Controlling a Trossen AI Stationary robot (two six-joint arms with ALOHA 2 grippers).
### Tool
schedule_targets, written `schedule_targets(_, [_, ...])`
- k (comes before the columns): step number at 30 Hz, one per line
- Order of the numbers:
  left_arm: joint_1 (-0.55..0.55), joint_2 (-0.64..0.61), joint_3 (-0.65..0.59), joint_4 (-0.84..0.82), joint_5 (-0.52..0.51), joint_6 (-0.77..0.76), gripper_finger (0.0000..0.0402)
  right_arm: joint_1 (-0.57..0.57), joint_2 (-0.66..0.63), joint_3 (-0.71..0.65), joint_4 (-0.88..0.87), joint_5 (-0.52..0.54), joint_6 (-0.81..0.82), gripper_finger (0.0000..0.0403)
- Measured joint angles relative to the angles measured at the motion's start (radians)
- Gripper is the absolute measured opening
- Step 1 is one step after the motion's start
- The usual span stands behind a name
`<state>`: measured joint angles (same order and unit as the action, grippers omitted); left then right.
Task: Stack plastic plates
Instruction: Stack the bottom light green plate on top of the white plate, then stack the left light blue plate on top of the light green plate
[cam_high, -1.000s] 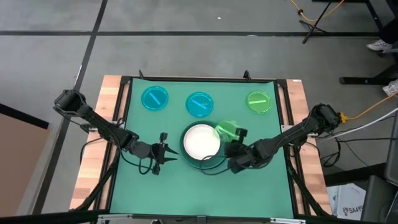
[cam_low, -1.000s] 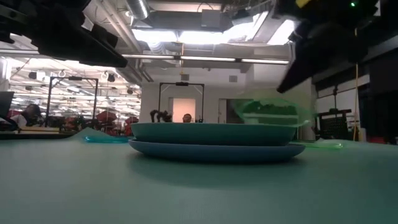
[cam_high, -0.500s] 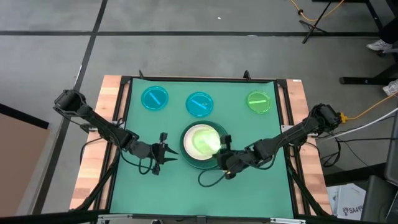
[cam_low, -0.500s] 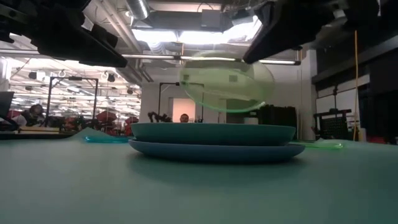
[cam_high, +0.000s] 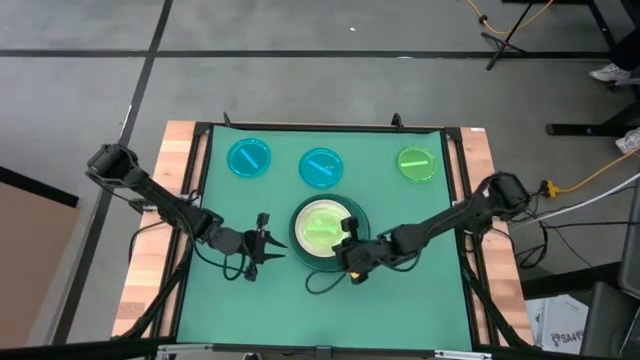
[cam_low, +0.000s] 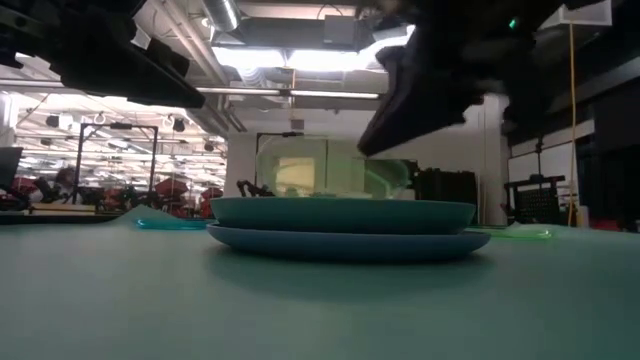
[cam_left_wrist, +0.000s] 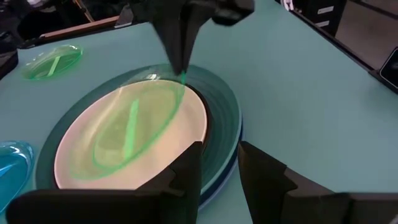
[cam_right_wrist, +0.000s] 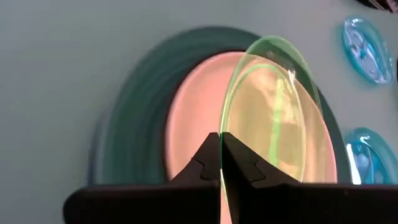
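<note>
A stack stands at the table's middle: a pale blue plate (cam_low: 340, 243) at the bottom, a teal-green plate (cam_low: 340, 212) on it, and a white plate (cam_left_wrist: 183, 134) on top with a dark rim showing under it. My right gripper (cam_high: 350, 248) is shut on a small translucent green plate (cam_high: 320, 225) over the white plate. My left gripper (cam_high: 260, 245) waits open just left of the stack. Two small cyan plates (cam_high: 249, 158) (cam_high: 321, 167) and another small green plate (cam_high: 416, 163) lie flat along the far edge. My right gripper pinches the small green plate by its rim (cam_right_wrist: 222, 127), on the plate's near-right side, between the two fingertips. The fingers slant down from the table's right. The plate is tilted, its held edge (cam_left_wrist: 180, 79) raised and its opposite edge low over the white plate; whether it touches there I cannot tell.
Green mat (cam_high: 400, 300) covers the table inside a dark frame, with bare mat near and to both sides of the stack. A black cable (cam_high: 325, 285) loops on the mat near the stack. The room beyond shows in the low view.
My right gripper has carried the small green plate from the stack's far-right rim toward the table's left and near edge, over the white plate. The plate rose and stood steeply tilted, then came down and is still tilted, low over the stack. The gripper stayed shut on it.
</note>
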<state>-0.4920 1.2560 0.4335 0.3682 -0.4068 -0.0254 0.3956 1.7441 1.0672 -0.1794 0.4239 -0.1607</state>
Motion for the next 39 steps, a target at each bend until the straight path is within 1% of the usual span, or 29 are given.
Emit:
schedule_targets(3, [0.001, 0.0, 0.0, 0.0, 0.0, 0.0, 0.0097, -0.024, 0.019, 0.0, 0.002, -0.004, 0.012, 0.0])
schedule_targets(8, [0.001, 0.0, 0.0, -0.001, 0.0, 0.001, 0.0097, -0.062, 0.024, 0.0, 0.008, -0.125, 0.098, 0.0])
schedule_targets(10, [0.001, 0.0, 0.0, -0.001, 0.006, -0.017, 0.0097, -0.074, 0.024, 0.0, 0.006, -0.155, 0.142, 0.0])
schedule_targets(12, [0.001, 0.0, 0.0, -0.001, 0.007, -0.047, 0.0097, -0.078, 0.024, 0.0, 0.005, -0.155, 0.19, 0.0001])
schedule_targets(16, [0.001, 0.0, 0.0, -0.001, 0.007, -0.047, 0.0097, -0.089, 0.024, 0.0, 0.007, -0.139, 0.282, 0.0004])
schedule_targets(19, [0.001, 0.0, 0.0, -0.001, 0.007, -0.05, 0.0097, -0.097, 0.024, 0.0, 0.007, -0.153, 0.351, 0.0027])
schedule_targets(22, [0.001, 0.0, 0.0, -0.001, 0.007, -0.051, 0.0097, -0.096, 0.024, 0.0, 0.005, -0.144, 0.389, 0.0067])
schedule_targets(24, [0.001, -0.014, 0.0, -0.014, 0.005, -0.056, 0.0097, -0.096, 0.019, 0.0, -0.002, -0.158, 0.399, 0.0094])
schedule_targets(26, [0.004, -0.039, 0.018, -0.084, -0.003, -0.076, 0.0097, -0.076, 0.013, -0.001, 0.008, -0.148, 0.415, 0.0114])
schedule_targets(29, [0.017, -0.09, 0.074, -0.29, -0.062, -0.126, 0.0097, -0.011, 0.019, -0.003, 0.09, -0.041, 0.415, 0.0131])
schedule_targets(33, [0.054, -0.141, 0.156, -0.552, -0.133, -0.194, 0.0097, 0.069, 0.026, -0.029, 0.199, 0.077, 0.37, 0.0135])
schedule_targets(36, [0.103, -0.155, 0.182, -0.693, -0.139, -0.245, 0.0097, 0.109, 0.025, -0.056, 0.294, 0.167, 0.365, 0.0135])
schedule_targets(39, [0.162, -0.15, 0.184, -0.8, -0.132, -0.276, 0.0097, 0.139, 0.03, -0.106, 0.412, 0.224, 0.366, 0.0135])
